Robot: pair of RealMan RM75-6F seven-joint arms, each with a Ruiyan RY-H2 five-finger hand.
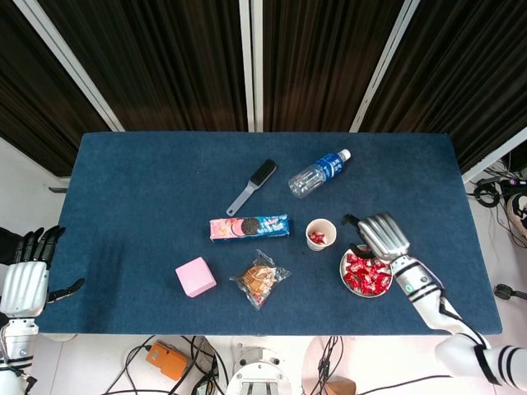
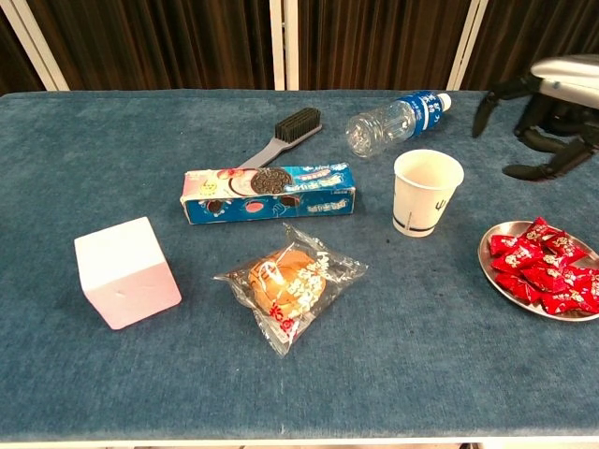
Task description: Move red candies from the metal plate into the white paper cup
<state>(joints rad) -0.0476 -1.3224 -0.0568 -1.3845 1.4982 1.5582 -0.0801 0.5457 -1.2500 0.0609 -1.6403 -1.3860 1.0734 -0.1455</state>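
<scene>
The white paper cup [image 1: 320, 234] [image 2: 427, 192] stands upright right of the cookie box, with red candies [image 1: 317, 239] showing in its bottom from above. The metal plate [image 1: 347, 278] [image 2: 496, 274] lies to its right, heaped with red candies [image 1: 367, 274] [image 2: 550, 275]. My right hand [image 1: 381, 235] [image 2: 550, 115] hovers above the plate's far edge, right of the cup, fingers spread and holding nothing. My left hand [image 1: 29, 271] hangs off the table's left edge, fingers apart, empty.
A cookie box [image 1: 249, 226], a wrapped bun [image 1: 259, 279], a pink cube [image 1: 195, 276], a brush [image 1: 254, 185] and a lying water bottle [image 1: 319, 173] occupy the middle of the blue table [image 1: 148, 189].
</scene>
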